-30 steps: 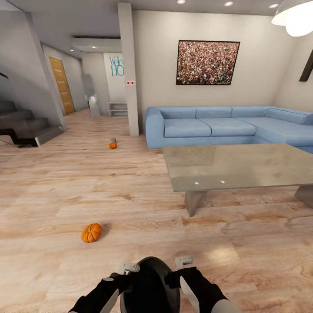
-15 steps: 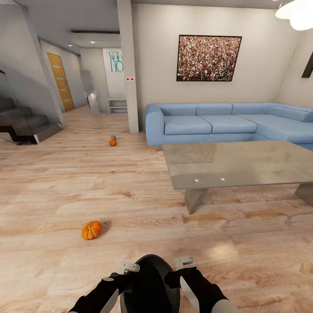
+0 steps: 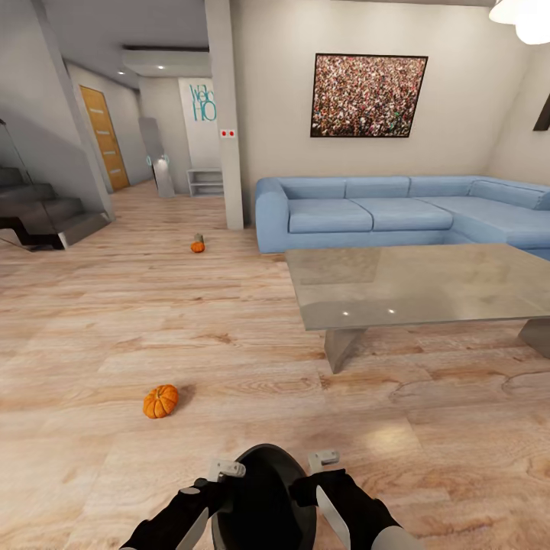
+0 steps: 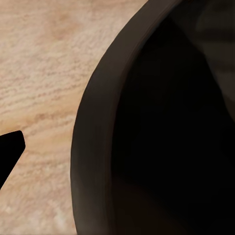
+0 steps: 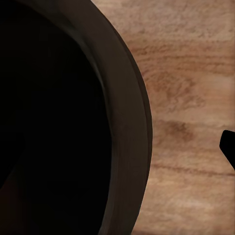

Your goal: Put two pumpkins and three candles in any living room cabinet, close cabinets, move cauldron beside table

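Observation:
A black cauldron [image 3: 263, 496] stands just in front of me, on the wood floor. My left gripper [image 3: 225, 468] and right gripper [image 3: 322, 459] are open around its rim on opposite sides. The left wrist view has the cauldron's dark rim [image 4: 93, 147] with one fingertip [image 4: 10, 147] outside it; the right wrist view has the rim [image 5: 132, 122] and a fingertip [image 5: 229, 147]. One orange pumpkin [image 3: 160, 401] lies on the floor ahead to my left. A second pumpkin [image 3: 198, 247] sits farther off by the pillar, with a small grey candle [image 3: 199, 238] right behind it. The cabinet is out of view.
A large glass-topped table [image 3: 428, 286] stands ahead on the right, with a blue corner sofa [image 3: 382, 214] behind it. A white pillar [image 3: 225, 114] rises left of the sofa. Stairs [image 3: 38, 218] are at the far left, and a white shelf bench [image 3: 206, 182] sits down the hallway.
The whole view has shifted slightly, so the camera has moved. Both grippers and the cauldron keep their place in front of me, and the pumpkins lie where they were.

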